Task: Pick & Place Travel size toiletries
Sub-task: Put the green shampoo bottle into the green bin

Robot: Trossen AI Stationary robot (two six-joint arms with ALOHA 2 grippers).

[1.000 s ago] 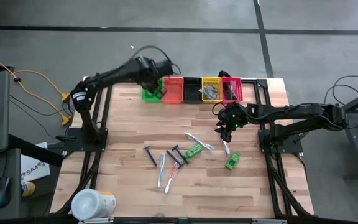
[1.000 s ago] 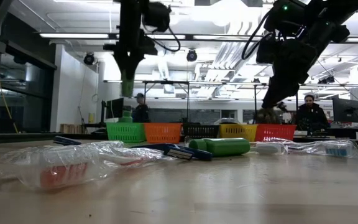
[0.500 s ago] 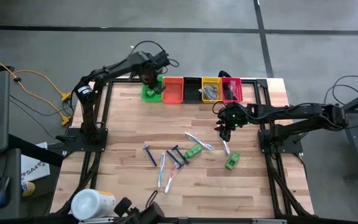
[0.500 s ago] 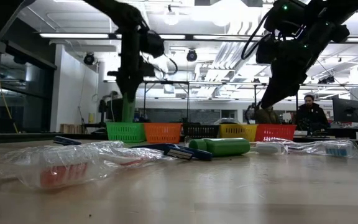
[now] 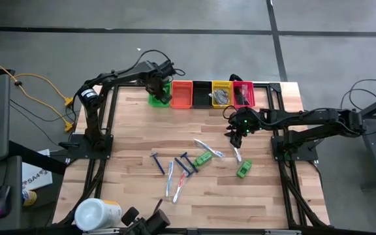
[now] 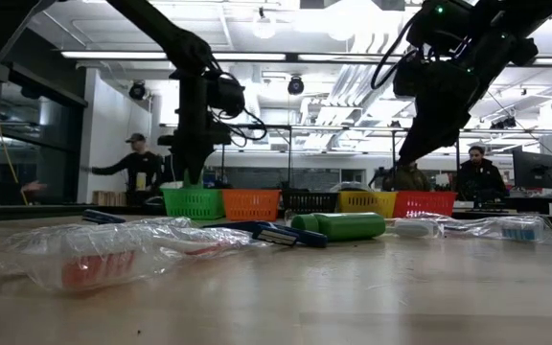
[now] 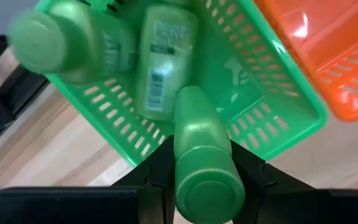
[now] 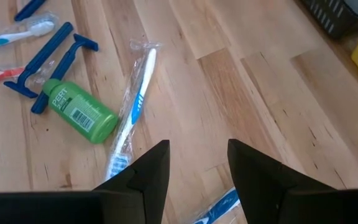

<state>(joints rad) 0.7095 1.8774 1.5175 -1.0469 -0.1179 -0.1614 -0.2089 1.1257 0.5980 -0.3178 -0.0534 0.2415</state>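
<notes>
From above, the left gripper (image 5: 160,89) hangs over the green bin (image 5: 157,98) at the left end of the row of bins on the table's far edge. The right gripper (image 5: 235,136) hovers above the wooden table (image 5: 129,130), right of centre and just beyond the scattered toiletries: a green bottle (image 5: 203,158), a second green bottle (image 5: 243,170), blue razors (image 5: 185,162) and wrapped toothbrushes (image 5: 172,181). A white tub (image 5: 96,213) stands at the near left corner.

At table height, the left gripper (image 6: 192,165) reaches down to the green bin (image 6: 194,203), while the right gripper (image 6: 412,144) hangs clear above the table, well in front of the red bin (image 6: 424,203). A green bottle (image 6: 341,226) lies on its side in the foreground.

The left wrist view shows that gripper's fingers (image 7: 154,168) clamped on a green bottle (image 7: 202,155), its cap towards the camera and its far end inside the green bin (image 7: 253,93), where two more green bottles (image 7: 165,59) already lie.

The right wrist view shows that gripper's fingers (image 8: 149,171) spread apart and empty above bare wood, with a wrapped toothbrush (image 8: 132,112), a green bottle (image 8: 79,112) and blue razors (image 8: 48,56) ahead of them.
</notes>
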